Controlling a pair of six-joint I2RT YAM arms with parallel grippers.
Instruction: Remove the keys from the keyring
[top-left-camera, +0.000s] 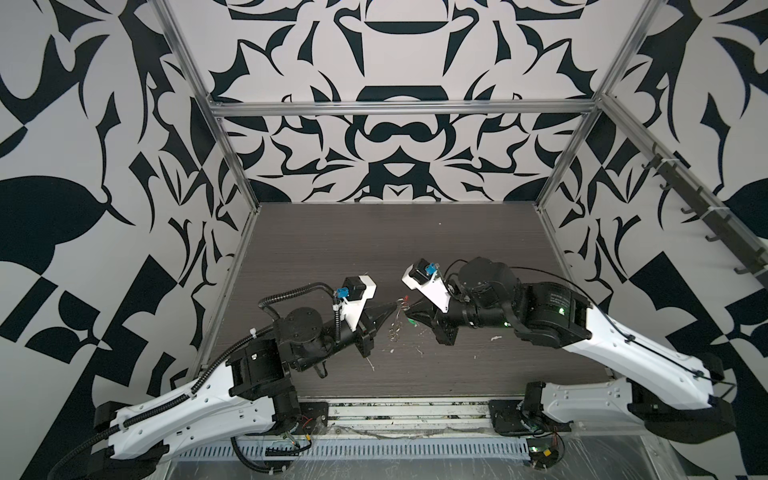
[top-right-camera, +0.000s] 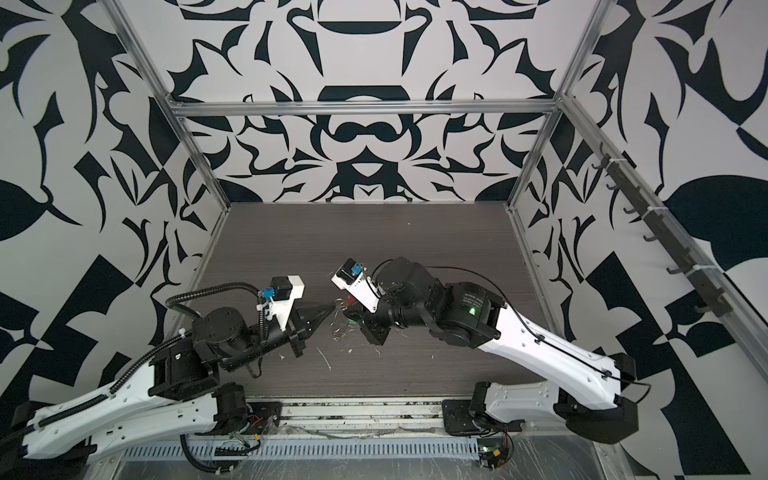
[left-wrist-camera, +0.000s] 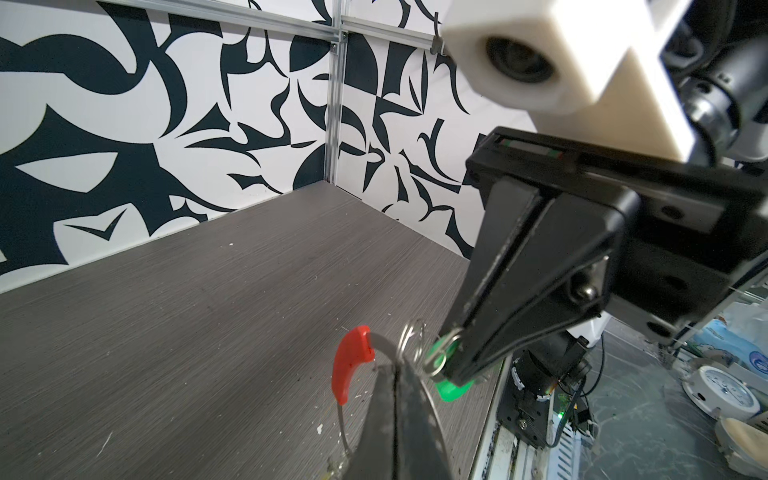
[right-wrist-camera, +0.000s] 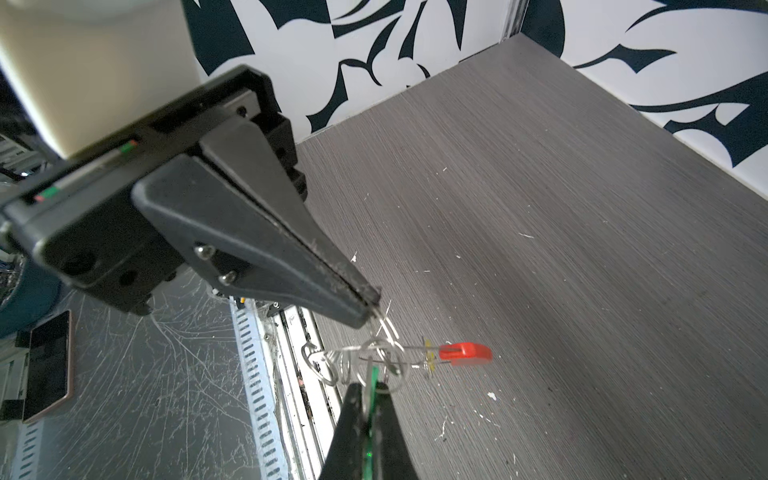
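Observation:
Both arms meet above the middle of the dark table. The keyring (right-wrist-camera: 376, 347), a thin grey wire hoop with a red sleeve (right-wrist-camera: 465, 353), hangs between them. My left gripper (left-wrist-camera: 395, 368) is shut on its wire just beside the red sleeve (left-wrist-camera: 351, 368). My right gripper (right-wrist-camera: 368, 388) is shut on the green-tagged key (left-wrist-camera: 451, 384), whose small split ring (left-wrist-camera: 411, 343) sits on the hoop. A yellow tag (right-wrist-camera: 429, 355) shows edge-on next to the sleeve. In both top views the left gripper (top-left-camera: 394, 308) and right gripper (top-left-camera: 412, 318) nearly touch, with silver keys (top-left-camera: 395, 329) dangling below.
White flecks of debris (top-left-camera: 370, 365) lie scattered on the table (top-left-camera: 374, 241). Aluminium frame posts (top-left-camera: 245, 195) stand at the back corners. A slotted rail (top-left-camera: 374, 449) runs along the front edge. A dark rack of hooks (top-left-camera: 702, 216) hangs on the right wall.

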